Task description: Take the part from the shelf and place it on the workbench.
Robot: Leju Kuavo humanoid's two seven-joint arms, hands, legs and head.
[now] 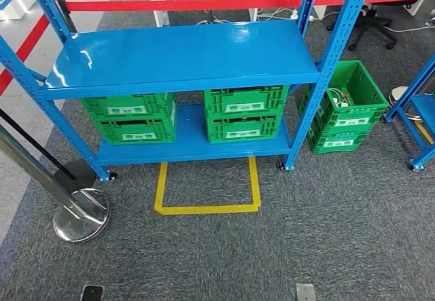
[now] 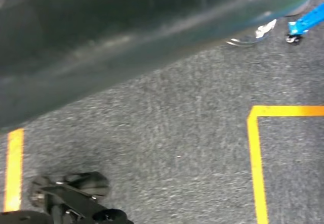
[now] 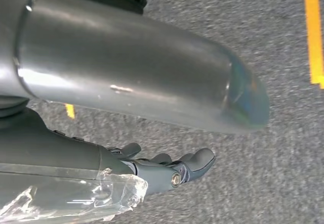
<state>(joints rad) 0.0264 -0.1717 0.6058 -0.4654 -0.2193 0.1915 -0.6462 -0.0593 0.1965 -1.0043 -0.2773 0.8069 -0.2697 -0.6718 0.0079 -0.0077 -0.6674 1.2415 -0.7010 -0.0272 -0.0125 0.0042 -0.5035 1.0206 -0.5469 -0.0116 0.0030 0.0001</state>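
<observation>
Shelf [image 1: 179, 56]: blue, two-tier, straight ahead of you; top tier bare. Lower tier: two stacks of green crates [image 1: 245, 114]. The part itself you cannot pick out. Further green crates [image 1: 342, 107] on the carpet beside the shelf's right post. Yellow floor marking [image 1: 208, 208] before the shelf. Right robot hand [image 3: 168, 171]: fingers extended and apart, holding nothing, above the carpet. Left robot hand [image 2: 76, 198]: dark, blurred; state cannot be told.

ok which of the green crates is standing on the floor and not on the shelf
The green crate stack to the right of the blue shelf, outside its frame, on the carpet. The other crates sit on the lower shelf board.
</observation>
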